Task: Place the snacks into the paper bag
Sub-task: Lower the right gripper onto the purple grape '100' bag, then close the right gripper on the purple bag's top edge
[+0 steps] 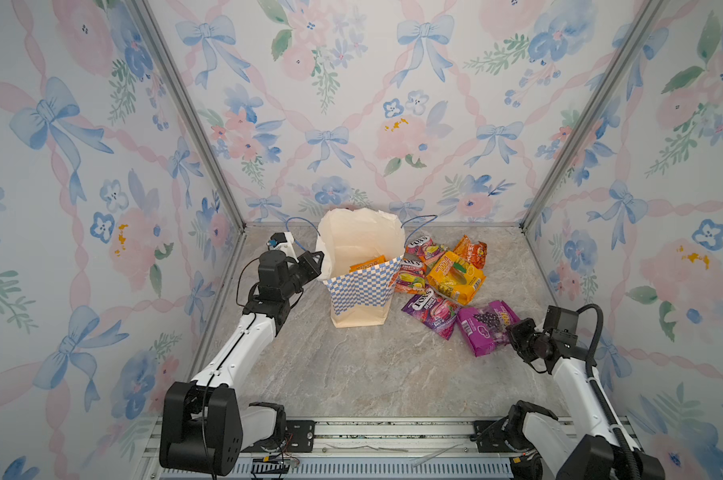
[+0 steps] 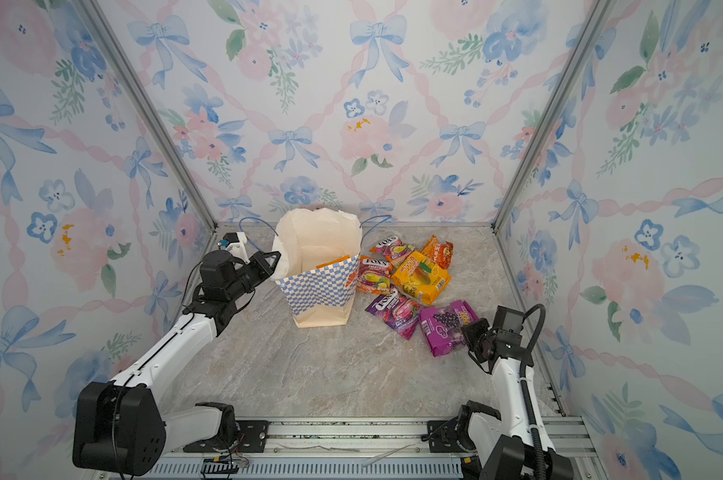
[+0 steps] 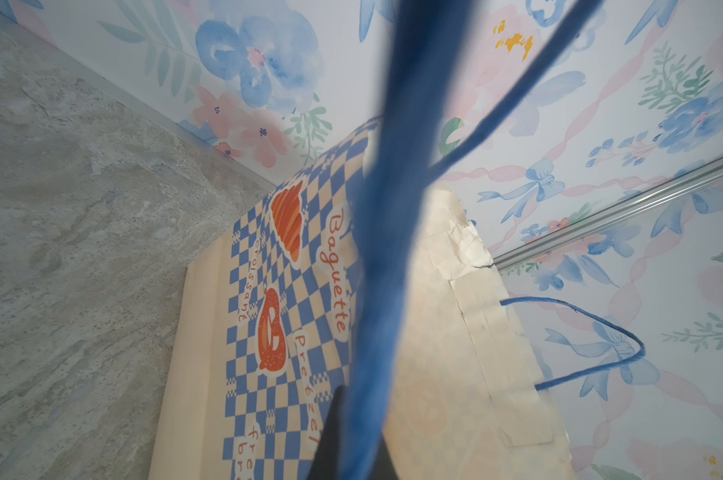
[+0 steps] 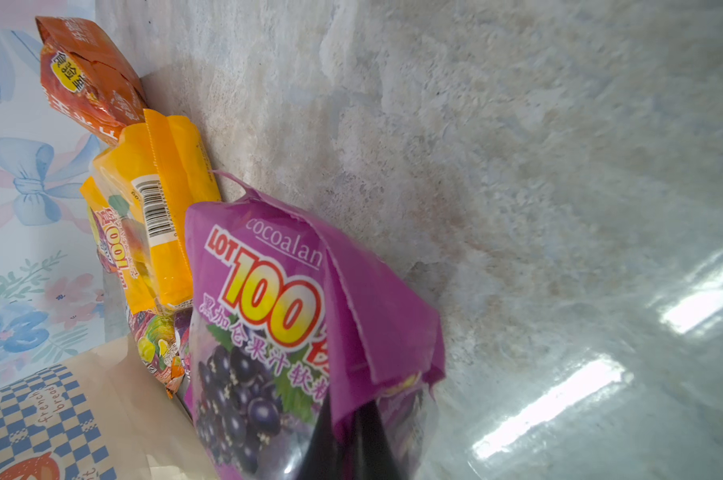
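Magenta shiny grape pack [image 1: 482,328] sits lower right in a top view; our right gripper [image 1: 512,332] pinches its near corner. We must carry it up-left to the tall cream paper bag [image 1: 362,299], whose blue cord handle our left gripper [image 1: 317,264] holds.

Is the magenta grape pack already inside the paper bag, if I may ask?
No, the magenta grape pack is outside the paper bag, in the right pincer.
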`<state>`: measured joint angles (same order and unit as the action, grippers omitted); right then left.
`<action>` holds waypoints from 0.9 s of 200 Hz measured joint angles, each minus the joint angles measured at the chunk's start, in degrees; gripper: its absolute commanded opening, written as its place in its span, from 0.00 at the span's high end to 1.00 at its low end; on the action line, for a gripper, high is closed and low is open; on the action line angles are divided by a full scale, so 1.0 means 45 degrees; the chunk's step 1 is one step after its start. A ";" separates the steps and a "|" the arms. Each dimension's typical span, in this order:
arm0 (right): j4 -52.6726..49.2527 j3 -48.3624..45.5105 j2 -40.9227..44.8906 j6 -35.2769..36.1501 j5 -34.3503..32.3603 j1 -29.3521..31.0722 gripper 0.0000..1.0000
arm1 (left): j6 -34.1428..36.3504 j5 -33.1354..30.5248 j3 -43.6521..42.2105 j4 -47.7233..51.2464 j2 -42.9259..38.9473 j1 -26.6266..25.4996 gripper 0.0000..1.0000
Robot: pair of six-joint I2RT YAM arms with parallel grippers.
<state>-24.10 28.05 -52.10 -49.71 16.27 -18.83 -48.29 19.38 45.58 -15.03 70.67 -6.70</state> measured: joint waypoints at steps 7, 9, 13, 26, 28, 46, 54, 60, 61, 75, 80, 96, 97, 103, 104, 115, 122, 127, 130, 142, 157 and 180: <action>-0.0019 0.0000 0.0121 0.0044 0.0010 0.0000 1.00 | 0.0000 0.0000 -0.0005 -0.0015 0.0000 0.0000 1.00; -0.0019 0.0000 0.0160 0.0068 0.0010 0.0000 1.00 | 0.0000 0.0000 -0.0010 -0.0019 0.0000 0.0000 1.00; -0.0024 0.0000 0.0233 0.0107 0.0015 0.0000 1.00 | 0.0000 0.0000 -0.0010 -0.0024 0.0000 0.0005 1.00; -0.0019 0.0000 0.0500 0.0262 0.0107 0.0000 1.00 | 0.0000 0.0005 -0.0010 -0.0024 0.0000 0.0015 1.00; -0.0019 0.0000 0.0554 0.0296 0.0112 0.0000 1.00 | 0.0000 0.0005 -0.0010 -0.0024 0.0000 0.0015 1.00; -0.0019 0.0000 0.0986 0.0544 0.0262 0.0000 1.00 | 0.0000 0.0005 -0.0010 -0.0024 0.0000 0.0024 1.00; -0.0015 0.0000 0.1248 0.0670 0.0325 0.0000 1.00 | 0.0000 0.0005 -0.0015 -0.0024 0.0000 0.0034 1.00; -0.0015 -0.0005 0.1438 0.0772 0.0364 0.0000 1.00 | 0.0000 0.0005 -0.0015 -0.0024 0.0000 0.0039 1.00; -0.0015 -0.0005 0.1462 0.0787 0.0369 0.0000 1.00 | 0.0000 0.0005 -0.0015 -0.0024 0.0000 0.0039 1.00; 0.0044 -0.0005 0.1841 0.0971 0.0520 0.0000 1.00 | 0.0000 0.0005 -0.0015 -0.0024 0.0000 0.0039 1.00; 0.0092 -0.0005 0.1943 0.1010 0.0588 0.0000 1.00 | 0.0000 0.0005 -0.0015 -0.0024 0.0000 0.0039 1.00; 0.0277 -0.0019 0.2084 0.1122 0.0821 0.0000 1.00 | -0.0005 0.0005 -0.0015 -0.0024 0.0000 0.0039 1.00; 0.0282 -0.0019 0.2084 0.1122 0.0826 0.0000 1.00 | 0.0000 0.0005 -0.0015 -0.0024 0.0000 0.0039 1.00; 0.0345 -0.0019 0.2074 0.1161 0.0923 0.0000 1.00 | 0.0000 0.0005 -0.0015 -0.0024 0.0000 0.0039 1.00; 0.0355 -0.0019 0.2069 0.1161 0.0933 0.0000 1.00 | 0.0000 0.0005 -0.0015 -0.0024 0.0000 0.0039 1.00; 0.0466 -0.0024 0.1928 0.1219 0.1073 0.0000 1.00 | 0.0000 0.0005 -0.0015 -0.0024 0.0000 0.0039 1.00; 0.0534 -0.0029 0.1807 0.1263 0.1132 0.0000 1.00 | 0.0000 0.0005 -0.0015 -0.0029 0.0000 0.0039 1.00; 0.0578 -0.0029 0.1695 0.1282 0.1171 0.0000 1.00 | 0.0000 0.0005 -0.0015 -0.0029 0.0000 0.0039 1.00; 0.0607 -0.0034 0.1632 0.1302 0.1205 0.0000 1.00 | 0.0000 0.0005 -0.0015 -0.0029 0.0000 0.0039 1.00; 0.0709 -0.0063 0.1365 0.1360 0.1268 0.0000 1.00 | 0.0000 0.0005 -0.0015 -0.0024 0.0000 0.0039 1.00; 0.0753 -0.0073 0.1015 0.1452 0.1297 0.0000 1.00 | -0.0005 0.0005 -0.0015 -0.0029 0.0000 0.0058 1.00; 0.0748 -0.0073 0.0486 0.1617 0.1292 0.0000 1.00 | 0.0000 0.0010 -0.0015 -0.0024 0.0000 0.0063 1.00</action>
<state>-20.73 27.73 -49.91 -42.44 22.09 -18.83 -48.29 19.42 45.52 -15.14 70.67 -6.42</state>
